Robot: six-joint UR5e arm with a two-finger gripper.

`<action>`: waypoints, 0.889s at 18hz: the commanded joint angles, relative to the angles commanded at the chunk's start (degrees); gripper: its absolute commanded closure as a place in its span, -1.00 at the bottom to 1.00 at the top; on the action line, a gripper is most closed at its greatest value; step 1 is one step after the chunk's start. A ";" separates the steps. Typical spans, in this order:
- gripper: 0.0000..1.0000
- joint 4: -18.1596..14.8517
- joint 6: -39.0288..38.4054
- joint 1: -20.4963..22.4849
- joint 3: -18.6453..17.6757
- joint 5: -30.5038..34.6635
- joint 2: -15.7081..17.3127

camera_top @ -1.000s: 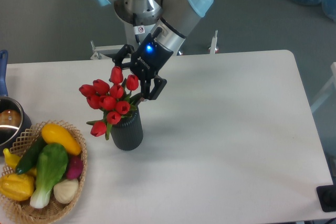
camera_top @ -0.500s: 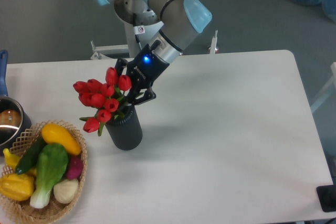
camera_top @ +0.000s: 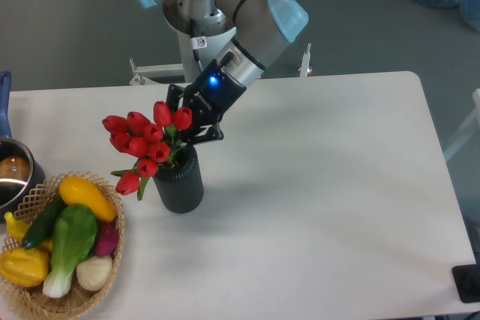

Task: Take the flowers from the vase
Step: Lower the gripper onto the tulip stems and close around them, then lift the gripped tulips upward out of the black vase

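Gripper [camera_top: 189, 131] closed around the flowers [camera_top: 144, 140] just above the vase [camera_top: 180, 183] (stems not yet clear of its mouth); a straight upward pull looks best, so the vase stays standing on the table [camera_top: 322, 192]

gripper [camera_top: 187, 134] now closed in on the flowers [camera_top: 142, 142]; bunch leans left, away from the fingers [camera_top: 208, 133].

Red tulip flowers [camera_top: 142, 140] leaning left out of a dark ribbed vase [camera_top: 180, 183] on a white table [camera_top: 322, 185], black gripper [camera_top: 192, 131] closed around the stems just above the vase mouth, wicker basket [camera_top: 34, 294] of vegetables at lower left, metal pot [camera_top: 10, 174] at left edge
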 joint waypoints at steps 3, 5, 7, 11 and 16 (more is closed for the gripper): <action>1.00 0.09 -3.00 0.70 2.11 -2.11 0.00; 1.00 0.09 -4.58 1.66 3.25 -3.95 0.00; 1.00 -0.09 -5.64 2.11 4.05 -4.66 0.26; 1.00 -0.18 -7.40 3.16 4.58 -4.75 0.79; 1.00 -3.07 -7.40 4.66 4.58 -4.66 2.72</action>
